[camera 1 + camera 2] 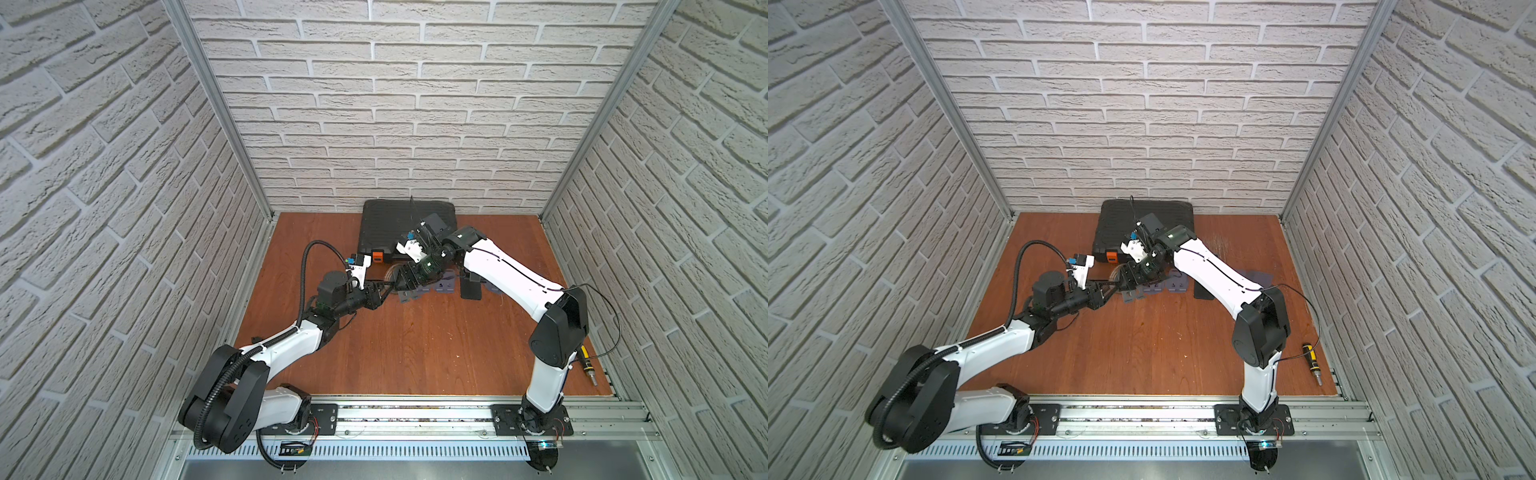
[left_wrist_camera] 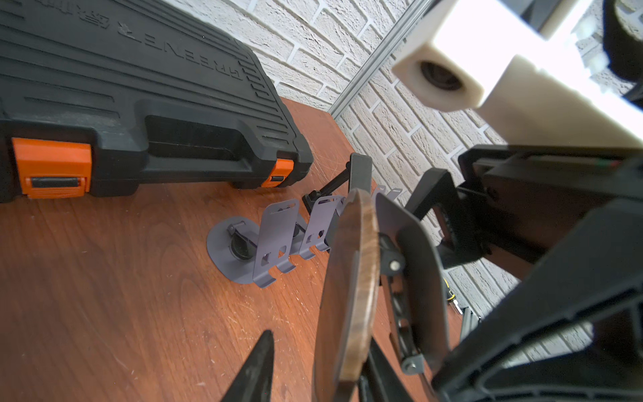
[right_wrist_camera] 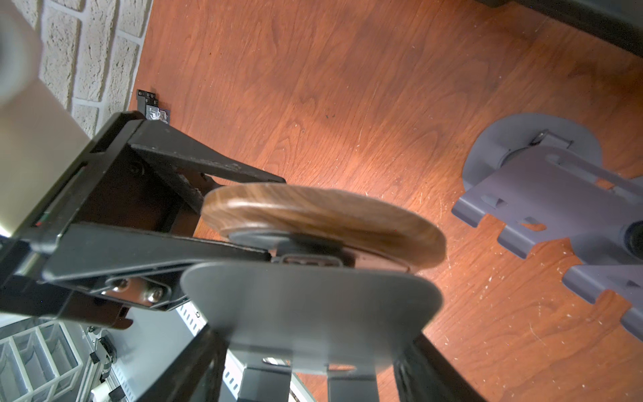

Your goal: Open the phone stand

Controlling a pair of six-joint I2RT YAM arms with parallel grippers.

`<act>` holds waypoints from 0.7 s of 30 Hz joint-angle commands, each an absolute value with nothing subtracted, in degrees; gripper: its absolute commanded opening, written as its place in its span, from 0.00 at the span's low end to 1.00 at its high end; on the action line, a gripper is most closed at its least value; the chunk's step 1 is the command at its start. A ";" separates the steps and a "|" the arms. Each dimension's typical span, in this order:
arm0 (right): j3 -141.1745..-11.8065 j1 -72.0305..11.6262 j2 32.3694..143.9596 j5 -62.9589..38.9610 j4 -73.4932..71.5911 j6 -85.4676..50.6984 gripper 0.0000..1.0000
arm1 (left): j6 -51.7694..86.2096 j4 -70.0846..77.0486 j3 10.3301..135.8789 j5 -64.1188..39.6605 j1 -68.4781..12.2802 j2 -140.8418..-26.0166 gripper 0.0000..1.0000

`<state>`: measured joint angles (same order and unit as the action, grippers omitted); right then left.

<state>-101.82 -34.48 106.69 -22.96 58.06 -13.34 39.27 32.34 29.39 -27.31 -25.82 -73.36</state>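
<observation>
The phone stand [image 1: 394,275] has a round wooden base [image 2: 351,278] and a grey metal plate [image 2: 414,261] hinged to it. It hangs above the middle of the table between both grippers. My right gripper [image 3: 313,348] is shut on the grey plate [image 3: 313,306], one finger at each side edge. My left gripper [image 2: 320,348] straddles the wooden base [image 3: 323,215] with its jaws open. A gap shows between one fingertip [image 2: 266,344] and the wood. Base and plate stand apart at a small angle. In both top views the grippers [image 1: 388,289] [image 1: 1125,284] meet tip to tip.
A black tool case [image 1: 399,226] with orange latches lies at the back wall. Several grey phone stands [image 1: 432,289] [image 2: 275,240] stand in a row on the table just beyond the grippers, beside a black phone [image 1: 471,286] stand. A screwdriver [image 1: 588,365] lies at the right front edge.
</observation>
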 commanded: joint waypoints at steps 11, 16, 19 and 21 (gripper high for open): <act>-104.58 -35.34 104.75 -27.89 63.36 -12.80 0.06 | 40.91 43.37 30.50 -27.97 -26.38 -78.61 0.45; -105.11 -35.42 104.88 -27.72 63.89 -12.43 0.06 | 41.39 46.58 30.50 -30.39 -26.46 -79.43 0.45; -105.38 -35.42 104.93 -27.72 64.16 -12.30 0.06 | 41.71 47.69 30.50 -31.84 -26.46 -79.48 0.45; -105.38 -35.38 104.94 -27.63 64.25 -12.22 0.06 | 41.62 47.88 30.50 -32.62 -26.46 -79.62 0.46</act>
